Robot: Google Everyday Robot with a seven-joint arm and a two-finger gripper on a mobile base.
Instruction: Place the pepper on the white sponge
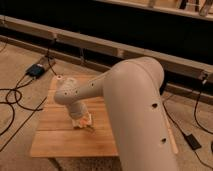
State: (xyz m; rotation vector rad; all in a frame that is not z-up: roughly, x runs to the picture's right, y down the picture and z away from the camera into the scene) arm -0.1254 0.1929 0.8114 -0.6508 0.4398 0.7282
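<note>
My gripper [82, 119] hangs at the end of the big cream arm, low over the middle of the wooden table [55, 135]. The whitish part there is the gripper itself [78, 123], mostly hidden by the wrist. A small orange piece [87, 120] shows at the gripper's tip; I cannot tell whether it is part of the gripper, held by it or resting there.
A small white object [59, 78] stands at the table's far left corner. Black cables [15, 97] and a dark box [37, 70] lie on the floor to the left. The arm's large body [142, 115] hides the table's right side.
</note>
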